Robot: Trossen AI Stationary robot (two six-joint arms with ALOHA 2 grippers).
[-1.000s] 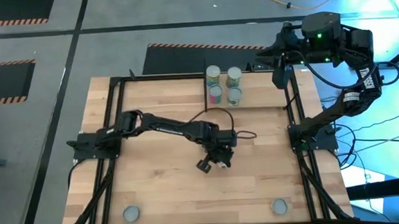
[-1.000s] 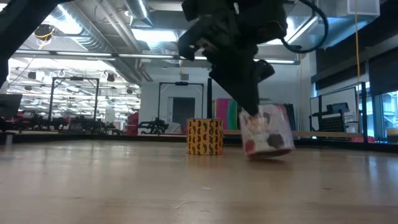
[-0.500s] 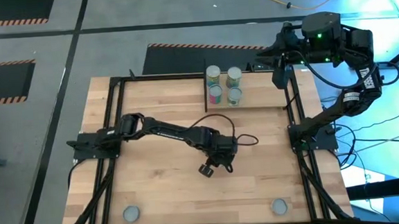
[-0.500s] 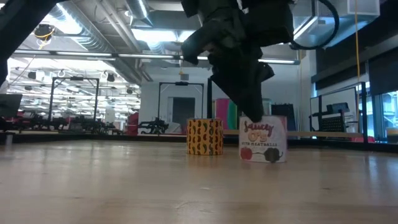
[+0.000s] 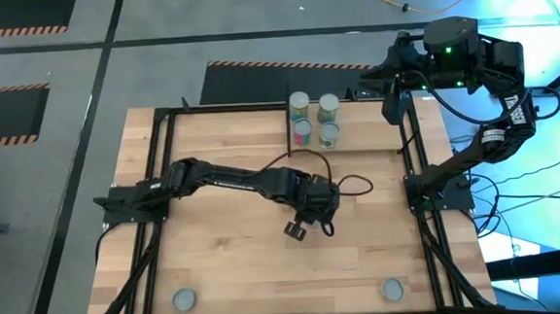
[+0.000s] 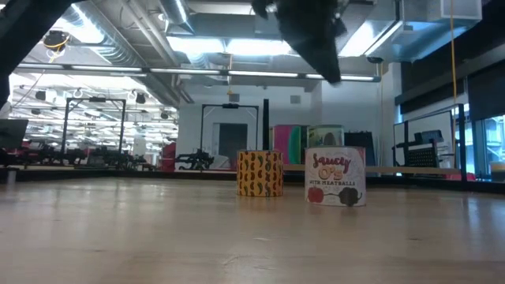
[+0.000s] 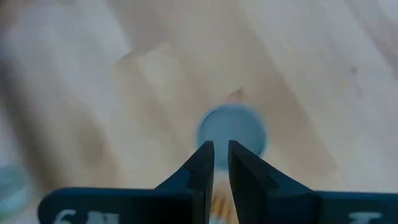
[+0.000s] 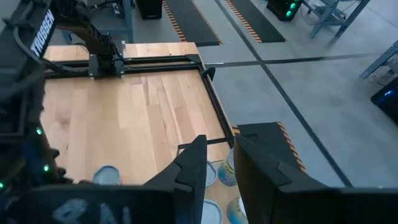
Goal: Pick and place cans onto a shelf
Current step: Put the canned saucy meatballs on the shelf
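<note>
My left pincer (image 5: 304, 228) hung over mid-table, fingers (image 7: 202, 163) a narrow gap apart, holding nothing; a can (image 6: 335, 177) stood upright below it. Another can (image 6: 259, 173) stood beside it. Four cans (image 5: 315, 119) sat on the shelf (image 5: 356, 123). My right pincer (image 5: 389, 77) waited beyond the far edge, parted, empty.

Overhead looks straight down, low camera level across the table (image 5: 219, 268); both share the can (image 6: 335, 177).
</note>
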